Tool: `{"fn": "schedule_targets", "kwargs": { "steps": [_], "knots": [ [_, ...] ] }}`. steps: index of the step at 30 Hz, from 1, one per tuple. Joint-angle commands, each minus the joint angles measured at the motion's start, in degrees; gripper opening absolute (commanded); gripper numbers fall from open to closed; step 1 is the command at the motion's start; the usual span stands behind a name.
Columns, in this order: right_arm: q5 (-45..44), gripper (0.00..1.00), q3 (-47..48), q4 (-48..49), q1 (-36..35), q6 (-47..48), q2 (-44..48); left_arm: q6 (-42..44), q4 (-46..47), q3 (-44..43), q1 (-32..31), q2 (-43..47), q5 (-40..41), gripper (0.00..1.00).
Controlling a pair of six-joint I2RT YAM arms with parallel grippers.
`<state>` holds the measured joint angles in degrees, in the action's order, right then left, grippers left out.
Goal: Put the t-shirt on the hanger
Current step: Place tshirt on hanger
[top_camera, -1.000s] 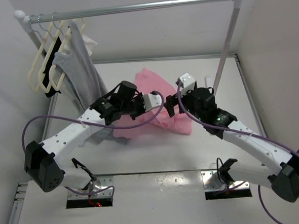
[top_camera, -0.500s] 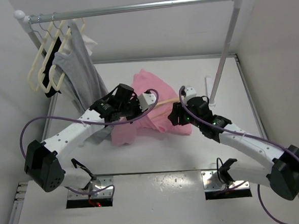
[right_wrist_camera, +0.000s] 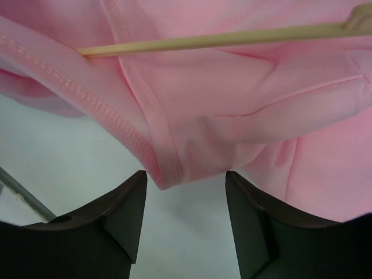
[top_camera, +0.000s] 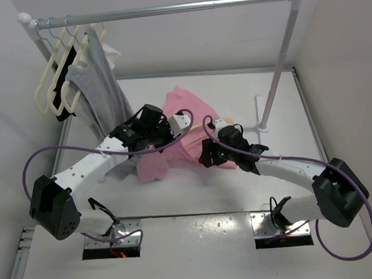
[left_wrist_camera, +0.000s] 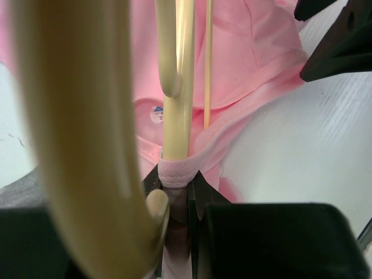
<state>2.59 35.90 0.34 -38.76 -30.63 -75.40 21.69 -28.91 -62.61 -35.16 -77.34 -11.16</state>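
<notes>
Clearly, the left gripper (left_wrist_camera: 177, 189) was clamped on the peach hanger (left_wrist_camera: 177, 87) along with the neckband (left_wrist_camera: 176, 172) of the pink t-shirt (right_wrist_camera: 232, 104), which lay mid-table (top_camera: 246, 91), at 12 o'clock from the arm bases. The right gripper (right_wrist_camera: 185, 180), at its 3 o'clock, stood released, straddling a hem fold (right_wrist_camera: 165, 165). It should probably pinch that seam squarely, then draw cloth over the hanger's thin arm without yanking the collar.

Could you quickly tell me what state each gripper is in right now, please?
Left gripper: closed on the hanger, t-shirt collar pinched with it.
Right gripper: open, fingers either side of a t-shirt hem, not gripping.
</notes>
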Motion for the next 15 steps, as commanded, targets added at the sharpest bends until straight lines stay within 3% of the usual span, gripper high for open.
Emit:
{"fn": "schedule_targets", "kwargs": {
  "steps": [1, 7, 15],
  "knots": [
    [-0.7, 0.56, 2.3, 3.1, -1.1, 0.2, -1.1, -1.3, 2.9, 0.6, 0.9, 2.2, -0.2, 0.0],
    [-3.9, 0.5, 1.8, 5.2, -1.7, -1.1, -4.1, -1.3, 2.9, 0.6, 0.9, 2.7, -0.7, 0.0],
    [-10.3, 0.34, 5.3, 5.6, -1.7, -7.4, -8.8, -3.1, 3.4, 1.1, 1.4, 3.8, -2.9, 0.0]
  ]
}}
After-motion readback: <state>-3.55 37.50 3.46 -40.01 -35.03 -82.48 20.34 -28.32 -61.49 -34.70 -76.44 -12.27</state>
